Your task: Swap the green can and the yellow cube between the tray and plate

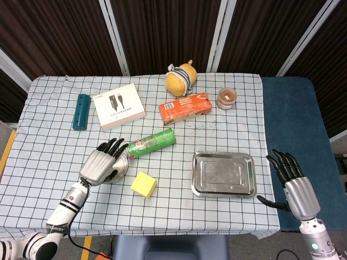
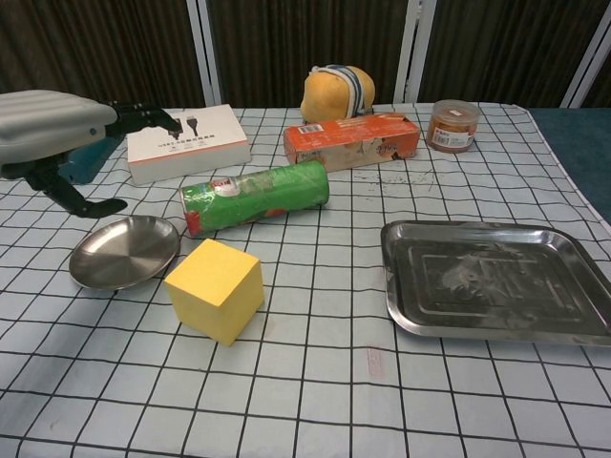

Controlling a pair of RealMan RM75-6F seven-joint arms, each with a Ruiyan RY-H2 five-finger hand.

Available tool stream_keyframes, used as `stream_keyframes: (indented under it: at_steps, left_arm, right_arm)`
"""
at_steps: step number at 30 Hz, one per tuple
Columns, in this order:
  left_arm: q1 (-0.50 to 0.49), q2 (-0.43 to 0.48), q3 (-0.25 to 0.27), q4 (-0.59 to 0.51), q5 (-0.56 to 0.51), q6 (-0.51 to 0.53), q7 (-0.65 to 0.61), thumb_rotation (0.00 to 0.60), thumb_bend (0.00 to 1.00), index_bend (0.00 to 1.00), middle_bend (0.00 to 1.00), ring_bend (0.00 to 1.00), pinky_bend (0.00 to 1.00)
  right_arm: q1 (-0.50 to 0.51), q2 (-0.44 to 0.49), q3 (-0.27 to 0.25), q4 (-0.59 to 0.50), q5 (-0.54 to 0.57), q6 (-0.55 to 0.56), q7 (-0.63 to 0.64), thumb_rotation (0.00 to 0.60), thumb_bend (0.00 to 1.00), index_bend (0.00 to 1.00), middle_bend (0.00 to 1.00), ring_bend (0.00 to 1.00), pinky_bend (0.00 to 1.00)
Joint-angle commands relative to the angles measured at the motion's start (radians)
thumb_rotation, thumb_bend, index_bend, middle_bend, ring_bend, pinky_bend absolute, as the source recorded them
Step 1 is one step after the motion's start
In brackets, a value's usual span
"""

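The yellow cube [image 1: 144,184] [image 2: 215,289] sits on the checked cloth, just right of the round steel plate [image 2: 124,252] and free of any hand. The green can [image 1: 151,143] [image 2: 256,197] lies on its side on the cloth behind both. The steel tray [image 1: 223,174] [image 2: 494,280] at the right holds nothing. My left hand [image 1: 100,164] [image 2: 59,127] hovers above the plate with fingers spread, holding nothing; in the head view it hides most of the plate. My right hand [image 1: 293,182] stays open off the table's right edge.
At the back lie a teal cylinder [image 1: 81,111], a white box [image 1: 118,105], an orange carton [image 1: 185,108], a plush toy [image 1: 180,78] and a small jar [image 1: 226,98]. The table's front edge runs well below the cube.
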State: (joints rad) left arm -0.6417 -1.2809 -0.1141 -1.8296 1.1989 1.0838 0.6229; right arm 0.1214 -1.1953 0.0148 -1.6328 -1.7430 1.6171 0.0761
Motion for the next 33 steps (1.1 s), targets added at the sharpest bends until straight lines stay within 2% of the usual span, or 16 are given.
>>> stream_keyframes:
  at_steps: [1, 9, 15, 21, 28, 33]
  left_arm:
    - [-0.075, -0.11, -0.048, 0.102, -0.013, -0.059, -0.022, 0.6, 0.37, 0.0, 0.0, 0.0, 0.22]
    - [-0.164, -0.277, -0.099, 0.287, -0.086, -0.101, -0.018, 0.6, 0.37, 0.0, 0.0, 0.0, 0.22]
    - [-0.219, -0.336, -0.122, 0.362, -0.21, -0.153, 0.028, 0.6, 0.37, 0.0, 0.0, 0.0, 0.22]
    - [-0.259, -0.363, -0.116, 0.385, -0.298, -0.177, 0.079, 0.6, 0.37, 0.0, 0.0, 0.0, 0.22]
    - [-0.319, -0.431, -0.109, 0.524, -0.384, -0.236, 0.099, 0.6, 0.37, 0.0, 0.0, 0.0, 0.22]
    - [-0.334, -0.465, -0.096, 0.594, -0.379, -0.246, 0.081, 0.6, 0.37, 0.0, 0.0, 0.0, 0.22]
  right_arm:
    - [-0.005, 0.005, -0.005, -0.002, -0.012, 0.011, 0.003, 0.6, 0.08, 0.0, 0.0, 0.0, 0.0]
    - [-0.005, 0.015, -0.02, -0.003, -0.028, -0.003, 0.001, 0.6, 0.08, 0.0, 0.0, 0.0, 0.0]
    - [0.0, 0.02, -0.028, -0.006, -0.031, -0.024, -0.004, 0.6, 0.08, 0.0, 0.0, 0.0, 0.0]
    - [0.005, 0.019, -0.028, -0.006, -0.027, -0.035, -0.001, 0.6, 0.08, 0.0, 0.0, 0.0, 0.0]
    - [0.007, 0.024, -0.033, -0.005, -0.03, -0.042, 0.007, 0.6, 0.08, 0.0, 0.0, 0.0, 0.0]
    - [0.01, 0.029, -0.031, -0.007, -0.027, -0.044, 0.02, 0.6, 0.08, 0.0, 0.0, 0.0, 0.0]
